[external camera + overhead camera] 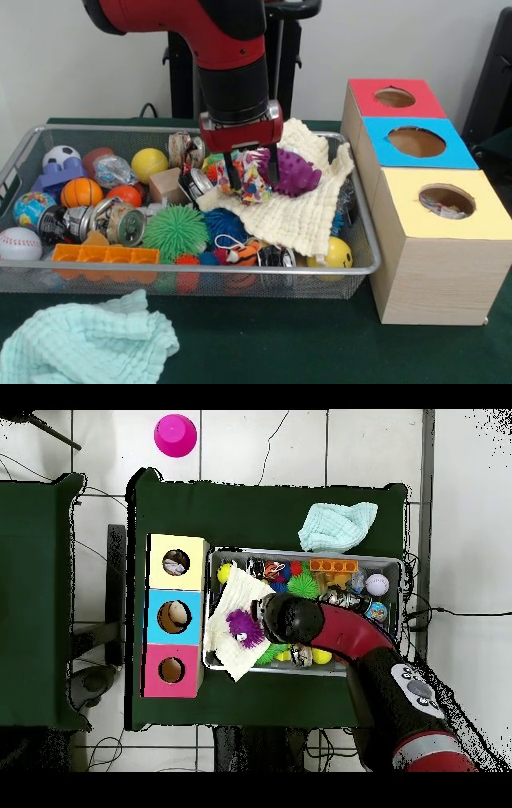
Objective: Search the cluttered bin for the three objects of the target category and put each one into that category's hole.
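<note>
Purple spiky toy [294, 173] sits just beside the jaws.

Robotics lab; red arm [216, 48] over green-clothed table [320, 352]; tiled floor [260, 444] with loose cables [275, 434].

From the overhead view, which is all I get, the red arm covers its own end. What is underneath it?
Observer: The gripper is low over the cream cloth, right at a multicoloured bundle.
Operator: Anything else next to it?
Observer: A purple spiky toy lies on the cloth beside that bundle.
Operator: And the yellow ball by the cloth's edge, is it plain?
Observer: No, it has a smiley face on its side.
</note>
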